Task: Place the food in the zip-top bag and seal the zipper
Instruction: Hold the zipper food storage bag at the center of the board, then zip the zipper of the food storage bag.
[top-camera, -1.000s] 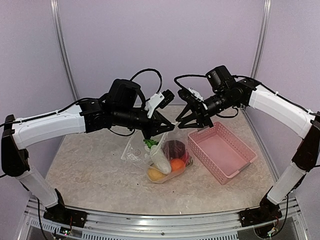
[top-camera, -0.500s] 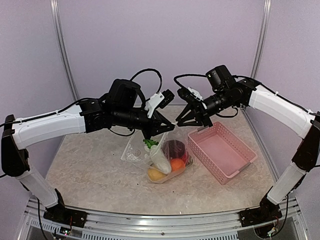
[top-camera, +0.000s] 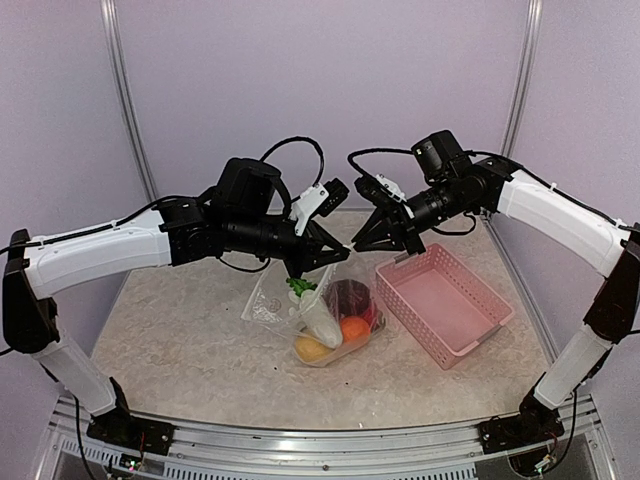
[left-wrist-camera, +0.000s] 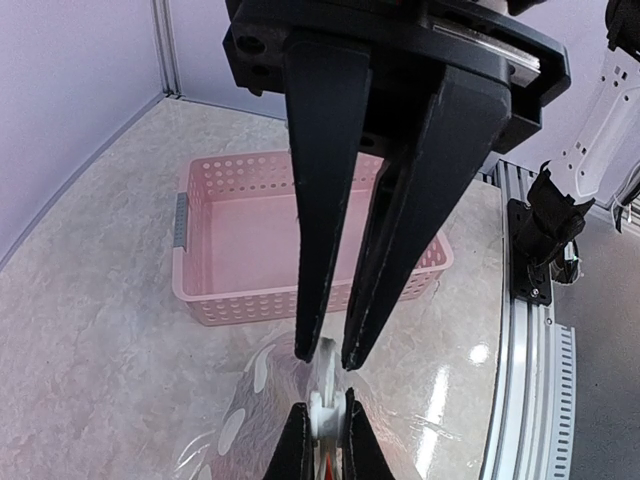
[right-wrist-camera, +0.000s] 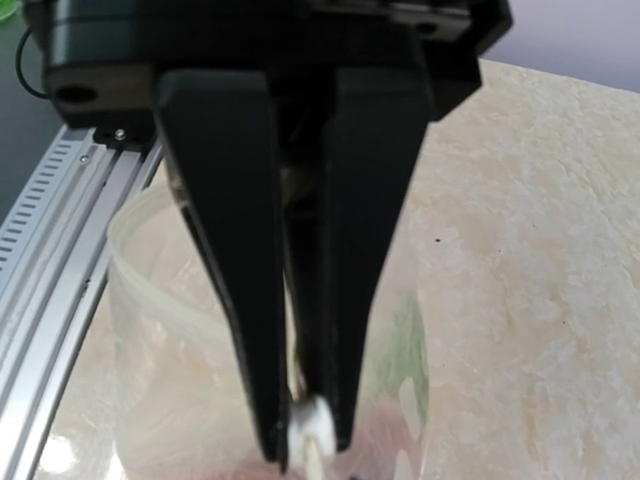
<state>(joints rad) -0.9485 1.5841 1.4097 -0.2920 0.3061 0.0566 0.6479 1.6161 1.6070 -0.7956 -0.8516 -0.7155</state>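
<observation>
The zip-top bag (top-camera: 268, 300) lies in the middle of the table with its mouth corner lifted. The food sits inside it: green leaf (top-camera: 300, 287), white oblong piece (top-camera: 320, 318), dark purple ball (top-camera: 350, 295), orange (top-camera: 353, 328), yellow (top-camera: 311, 349). My left gripper (top-camera: 338, 256) and right gripper (top-camera: 361, 246) meet tip to tip above the bag. In the left wrist view my left gripper (left-wrist-camera: 325, 358) pinches the zipper (left-wrist-camera: 327, 352). In the right wrist view my right gripper (right-wrist-camera: 305, 446) is closing on the white slider tab (right-wrist-camera: 316, 424), which also shows in the left wrist view (left-wrist-camera: 322, 415).
A pink slatted basket (top-camera: 445, 300) stands to the right of the bag and holds nothing; it also shows in the left wrist view (left-wrist-camera: 300, 230). The aluminium rail (top-camera: 300, 445) runs along the near edge. Pale lavender walls close in the back and sides.
</observation>
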